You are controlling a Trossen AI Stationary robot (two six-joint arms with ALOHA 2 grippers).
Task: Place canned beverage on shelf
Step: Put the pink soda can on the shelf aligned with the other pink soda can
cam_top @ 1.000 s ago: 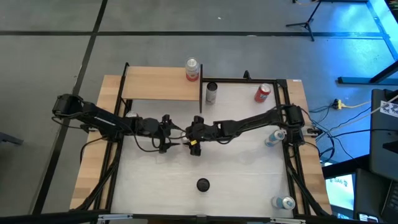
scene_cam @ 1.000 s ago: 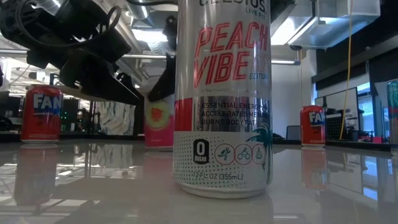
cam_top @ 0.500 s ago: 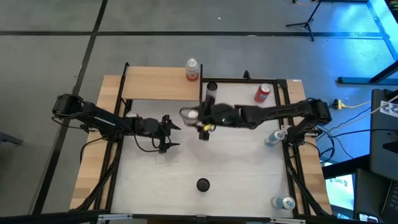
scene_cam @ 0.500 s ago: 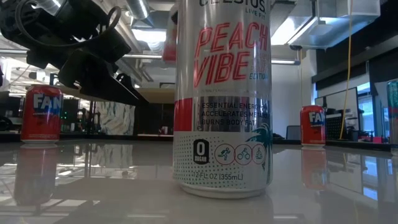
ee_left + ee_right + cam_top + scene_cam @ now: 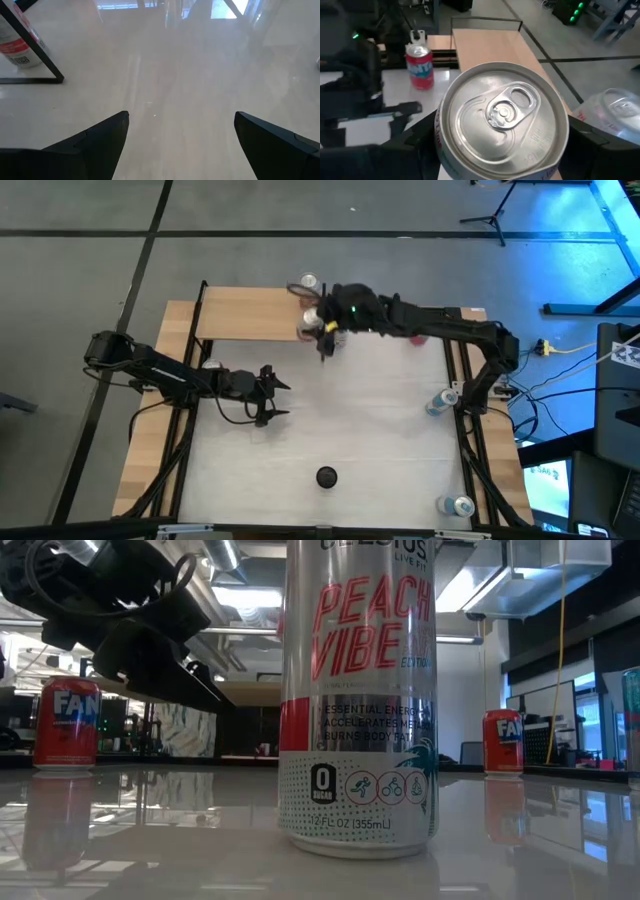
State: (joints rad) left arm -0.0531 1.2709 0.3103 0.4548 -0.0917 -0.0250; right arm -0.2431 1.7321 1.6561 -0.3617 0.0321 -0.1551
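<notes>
My right gripper (image 5: 318, 328) is shut on a pink-and-white beverage can (image 5: 309, 326) at the right end of the shelf (image 5: 255, 313), a tan board in a black frame at the table's far left. The can's silver top (image 5: 502, 117) fills the right wrist view. Another can (image 5: 307, 283) stands on the shelf's far right corner and also shows in the right wrist view (image 5: 615, 112). My left gripper (image 5: 277, 397) is open and empty over the table's middle left, and its view (image 5: 180, 125) shows only bare tabletop between the fingers. My right gripper pinches the can's side wall just below the top rim (image 5: 442, 135) between its two fingers (image 5: 415, 145), one on each side. The arm reaches in from the table's right. The can stands upright over the shelf's right end; whether its base touches the board I cannot tell.
A tall Celsius can (image 5: 358, 690) stands near the table's front edge (image 5: 327, 476). Red Fanta cans (image 5: 65, 723) (image 5: 503, 740) stand at the back, one of them beside the shelf frame (image 5: 420, 65). Two beverage cans (image 5: 440, 400) (image 5: 457, 505) stand along the right edge.
My right gripper has lifted the pink-and-white can from the table's middle, next to my left gripper, and carried it toward the far edge to the shelf's right end. The can has stayed upright.
</notes>
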